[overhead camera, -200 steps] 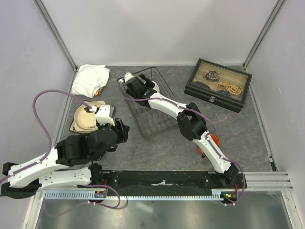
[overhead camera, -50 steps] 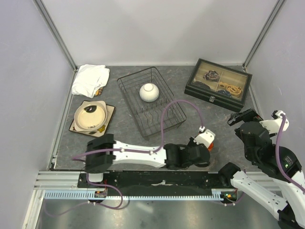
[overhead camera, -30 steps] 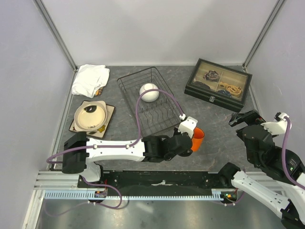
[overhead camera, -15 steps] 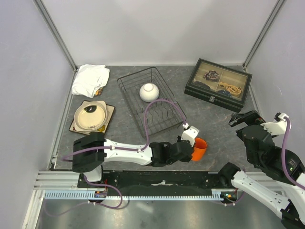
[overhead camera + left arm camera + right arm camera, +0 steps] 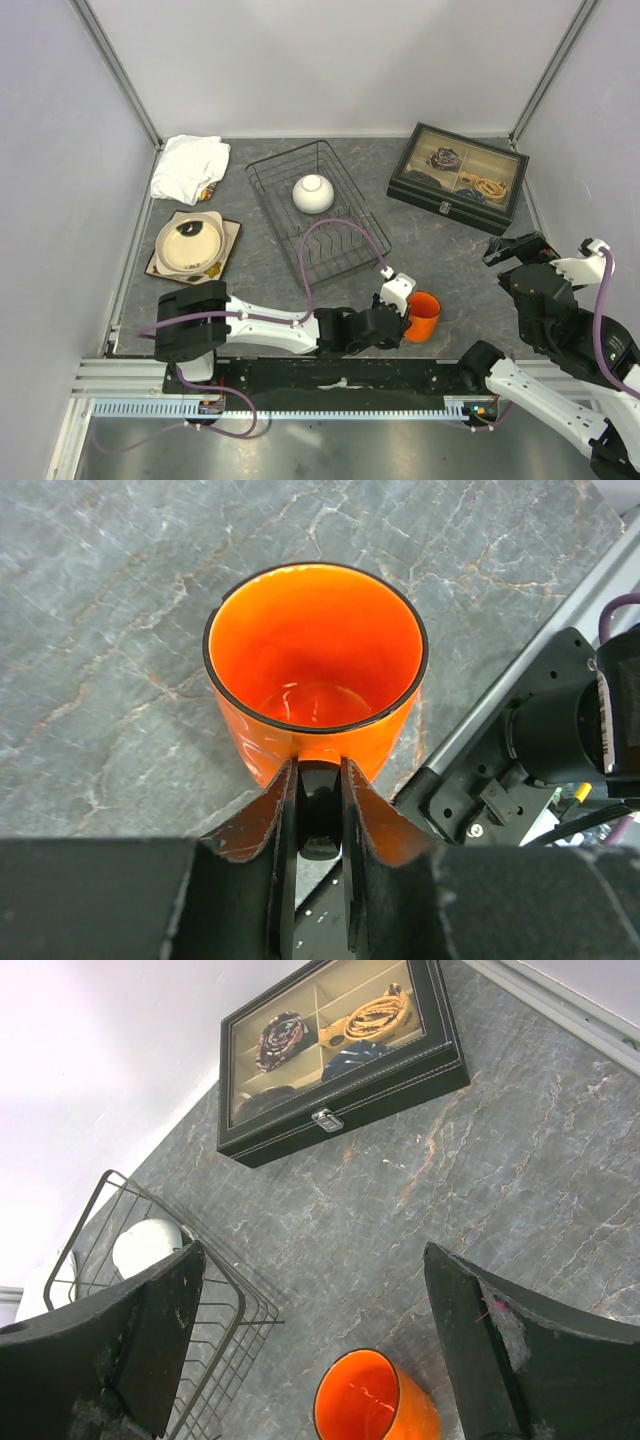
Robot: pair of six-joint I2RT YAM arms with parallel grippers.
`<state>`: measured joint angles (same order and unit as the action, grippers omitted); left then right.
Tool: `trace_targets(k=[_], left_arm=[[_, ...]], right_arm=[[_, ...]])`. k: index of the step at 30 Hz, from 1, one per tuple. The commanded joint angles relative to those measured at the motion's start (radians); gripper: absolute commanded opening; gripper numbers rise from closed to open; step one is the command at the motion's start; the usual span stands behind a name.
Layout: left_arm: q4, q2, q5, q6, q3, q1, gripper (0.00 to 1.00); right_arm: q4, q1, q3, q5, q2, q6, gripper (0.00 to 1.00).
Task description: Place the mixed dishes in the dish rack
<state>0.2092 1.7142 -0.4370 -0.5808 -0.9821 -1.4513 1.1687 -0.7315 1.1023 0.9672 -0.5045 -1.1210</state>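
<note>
The orange mug (image 5: pixel 423 316) is held tilted just above the grey, marble-veined counter (image 5: pixel 450 260), near the front edge and well apart from the dish rack (image 5: pixel 345 240). The left hand (image 5: pixel 405 318) is clamped on it. The left wrist view shows the two dark fingers (image 5: pixel 370 805) pinched together on the mug's near side at the handle. That view also gives the glossy orange inside, a thin black rim and the round mouth, which the top view shows only small.

The rack is a black wire rectangle with upright prongs in its near half. The white bowl (image 5: pixel 313 193), smooth and round, sits in its far half. To the rack's left, the cream plate (image 5: pixel 188 245) with its brown rim rests on the square tan plate (image 5: pixel 228 240), both on the counter. Behind them lies the crumpled white cloth (image 5: pixel 188 165).

The right hand (image 5: pixel 515 250) is raised at the right side, fingers spread wide with nothing between them. Its wrist view looks down between worn black pads (image 5: pixel 165 1320) at the mug, the rack corner with the bowl, and the black box (image 5: pixel 340 1060), whose glass lid shows divided compartments and a metal clasp.
</note>
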Motion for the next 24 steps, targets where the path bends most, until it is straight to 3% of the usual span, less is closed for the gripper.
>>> trace_targets(k=[1,15,24], left_arm=[[0.041,0.025,-0.003,-0.073,0.026,-0.018,0.02],[-0.007,0.053,-0.002,-0.080,0.028,-0.032,0.17],[-0.031,0.067,0.001,-0.096,0.030,-0.035,0.34]], right_arm=[[0.006,-0.003,0.008,0.034,0.017,0.012,0.98],[0.009,-0.006,0.007,0.033,0.015,0.013,0.98],[0.009,-0.006,-0.005,0.025,0.024,0.009,0.98]])
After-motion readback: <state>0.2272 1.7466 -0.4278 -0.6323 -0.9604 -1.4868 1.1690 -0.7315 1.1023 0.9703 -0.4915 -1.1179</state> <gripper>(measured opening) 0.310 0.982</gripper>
